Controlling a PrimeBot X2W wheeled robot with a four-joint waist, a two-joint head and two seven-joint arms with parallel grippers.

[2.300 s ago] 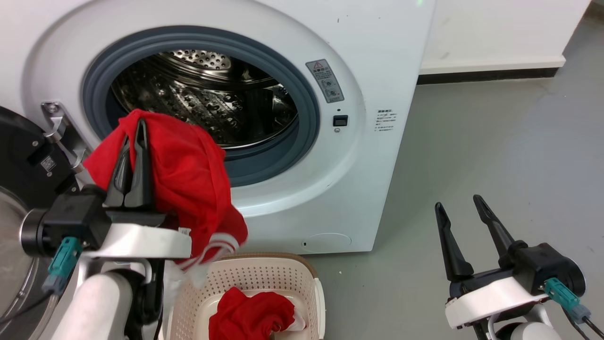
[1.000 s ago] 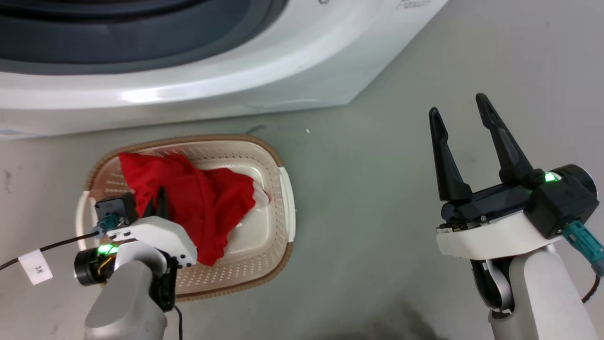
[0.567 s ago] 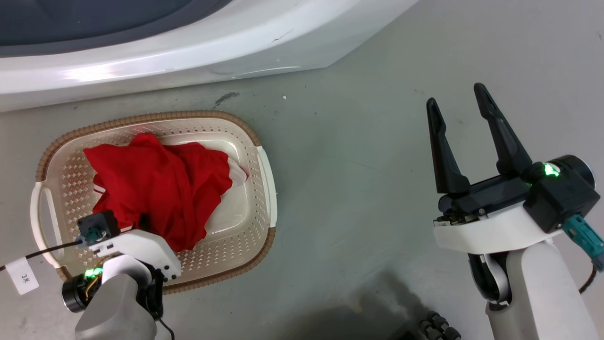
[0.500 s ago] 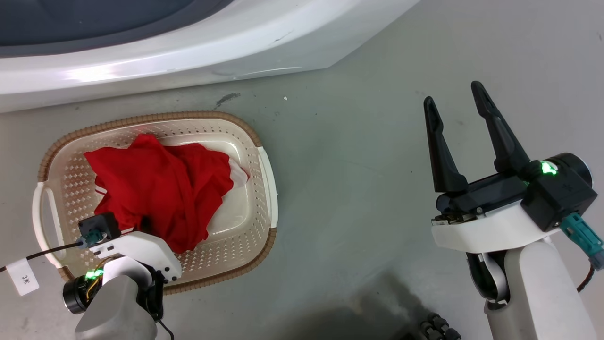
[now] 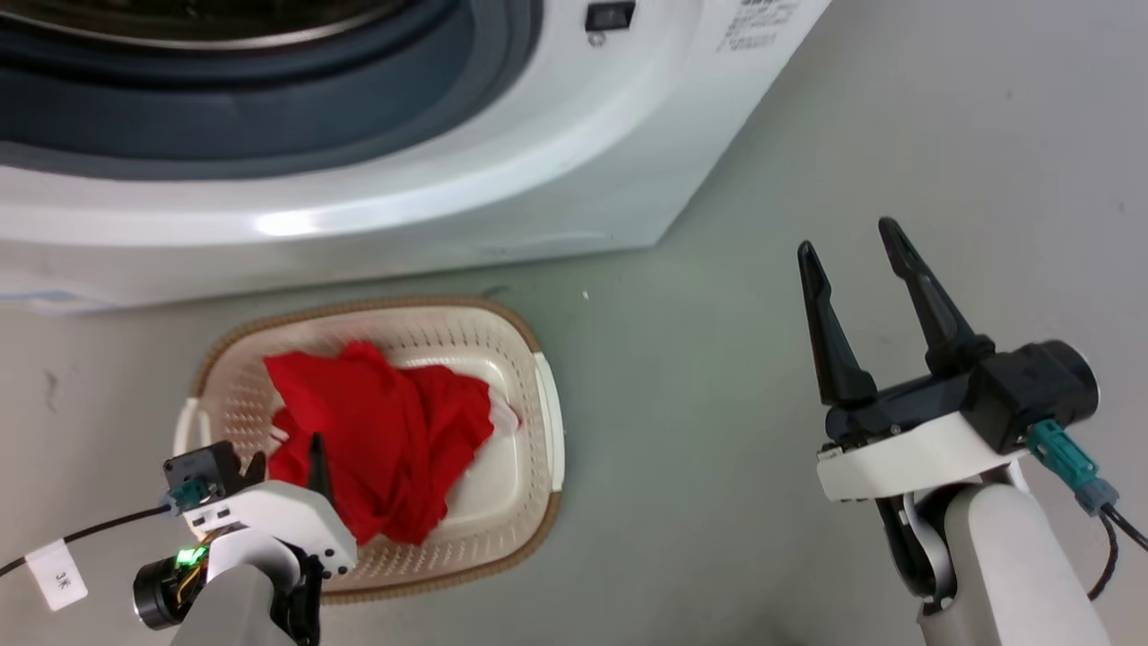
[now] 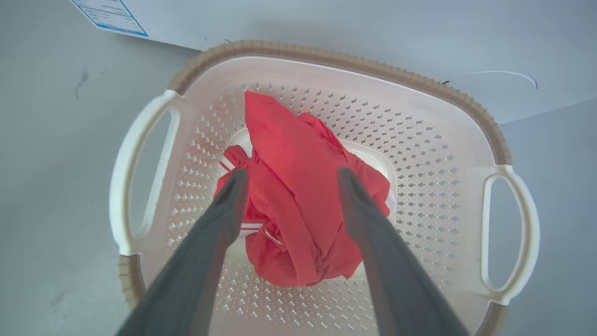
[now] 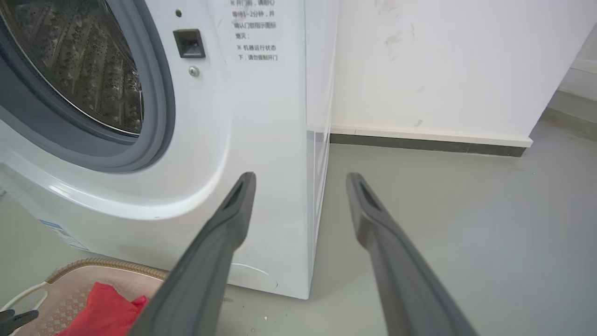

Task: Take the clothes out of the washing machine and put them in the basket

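Left claw (image 6: 289, 175): released, fingers spread above the clothes (image 6: 298, 196). Right claw (image 5: 846, 240): released, holding nothing, over the floor (image 5: 717, 404). Clothes: red heap inside the basket (image 6: 466, 102), on the floor near the washing machine (image 5: 448, 179).

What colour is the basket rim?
The basket rim is brown with a woven look; the left wrist view shows it best.

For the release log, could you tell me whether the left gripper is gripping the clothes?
No: the left gripper has its fingers spread apart, and the clothes lie in the basket.
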